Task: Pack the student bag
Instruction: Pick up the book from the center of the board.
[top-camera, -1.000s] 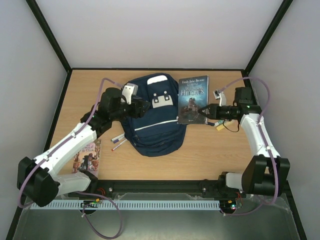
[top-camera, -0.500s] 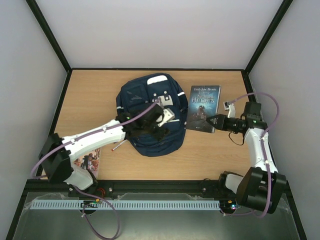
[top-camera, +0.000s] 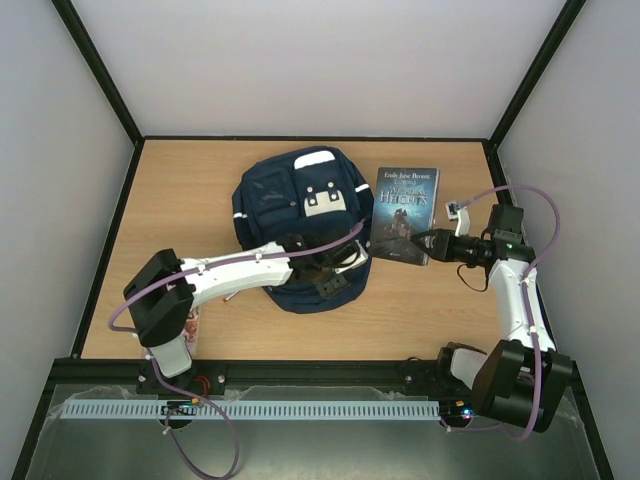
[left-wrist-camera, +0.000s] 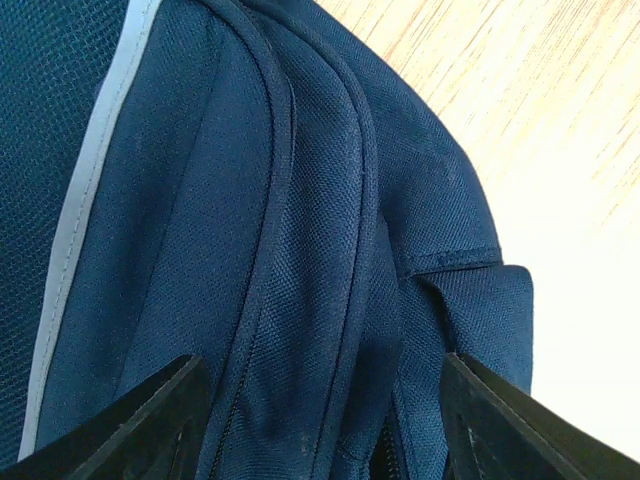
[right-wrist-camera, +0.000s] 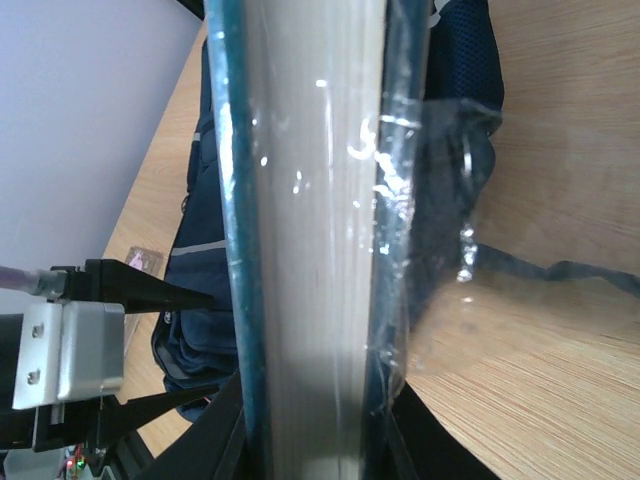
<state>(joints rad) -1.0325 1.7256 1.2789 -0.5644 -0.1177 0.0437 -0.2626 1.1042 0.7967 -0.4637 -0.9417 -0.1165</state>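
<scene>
My left pincer (top-camera: 332, 272) has swung to the student bag's (top-camera: 285, 205) five-o'clock edge, jaws wide; my right pincer (top-camera: 428, 240), at its three o'clock, clamps the book (top-camera: 408, 198).

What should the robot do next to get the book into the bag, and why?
Probably close the left jaws on the fold of fabric by the zip. They stand open over the zip seams of the student bag, and the bag looks shut. The right jaws grip the book by its edge, beside the bag. So an opening seems needed first.
</scene>
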